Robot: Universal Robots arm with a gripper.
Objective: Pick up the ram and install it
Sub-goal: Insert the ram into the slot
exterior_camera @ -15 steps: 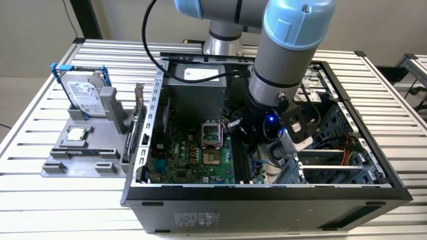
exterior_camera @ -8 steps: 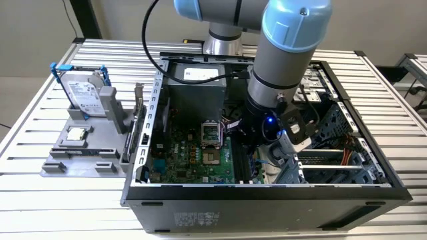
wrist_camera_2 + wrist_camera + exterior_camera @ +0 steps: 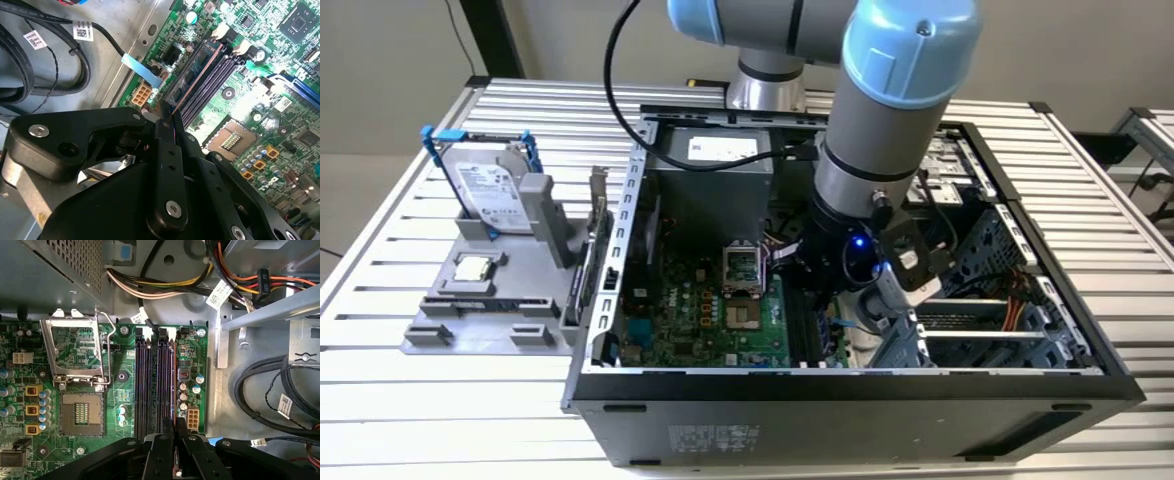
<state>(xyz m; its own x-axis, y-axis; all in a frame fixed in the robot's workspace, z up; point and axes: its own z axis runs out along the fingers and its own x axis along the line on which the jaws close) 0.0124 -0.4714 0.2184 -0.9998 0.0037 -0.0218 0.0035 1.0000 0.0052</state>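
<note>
Counted in the exterior view: one open black metal computer case point(image 3: 854, 385) at centre, one grey-and-blue robot arm point(image 3: 894, 120) above it, one silver hard drive in a blue frame point(image 3: 491, 190) and one small square silver processor chip point(image 3: 475, 267) at the exterior view's left. Counted in the first wrist view: four long dark memory slots point(image 3: 142, 385), one square processor socket point(image 3: 80, 412), three orange square components point(image 3: 31, 410), one black gripper point(image 3: 175, 422). Counted in the second wrist view: one thin bluish-green ram stick point(image 3: 197, 75).

The computer case point(image 3: 854, 385) lies open on the table point(image 3: 400, 400), with the motherboard point(image 3: 707, 320) flat inside it. The parts stand point(image 3: 480, 320) sits beside the case on the exterior view's left — the hard drive point(image 3: 491, 190) upright on it. The arm point(image 3: 881, 140) reaches down into the case.
</note>
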